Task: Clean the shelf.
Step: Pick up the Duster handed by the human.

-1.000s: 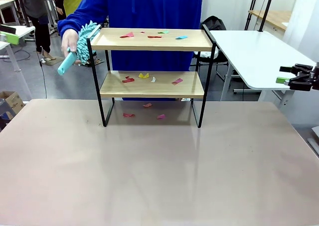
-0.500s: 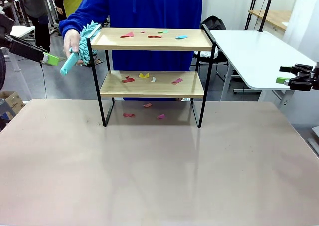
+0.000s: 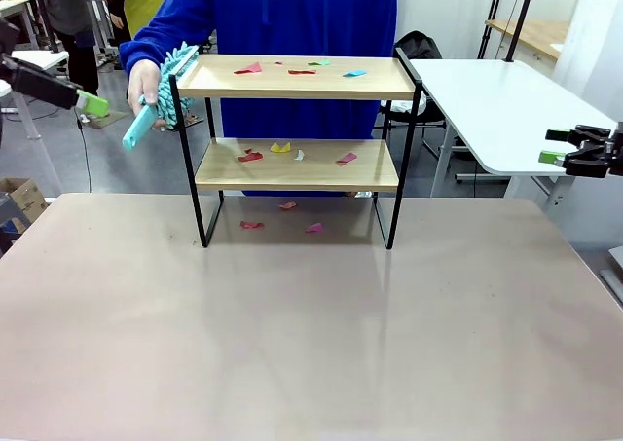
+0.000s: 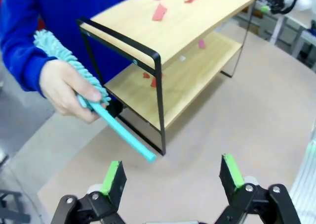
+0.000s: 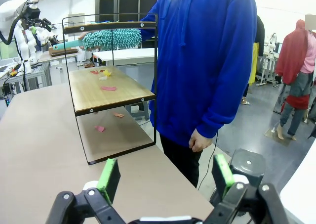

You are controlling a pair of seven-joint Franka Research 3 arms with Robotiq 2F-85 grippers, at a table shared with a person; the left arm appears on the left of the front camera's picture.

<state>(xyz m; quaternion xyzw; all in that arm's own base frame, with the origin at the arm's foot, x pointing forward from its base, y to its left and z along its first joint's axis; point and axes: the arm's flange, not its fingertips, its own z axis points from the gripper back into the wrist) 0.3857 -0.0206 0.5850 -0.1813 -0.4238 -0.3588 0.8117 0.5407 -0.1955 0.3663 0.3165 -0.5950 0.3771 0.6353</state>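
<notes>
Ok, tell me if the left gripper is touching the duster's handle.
Apart. Left wrist view: the duster handle ends clear of the left gripper, table showing between it and both open jaws.

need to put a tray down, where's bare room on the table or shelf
The table in front of the shelf is bare from its legs to the near edge, and to its right. Crowded: scraps dot both boards and the table under the shelf; a hand holds a duster at its left end.
</notes>
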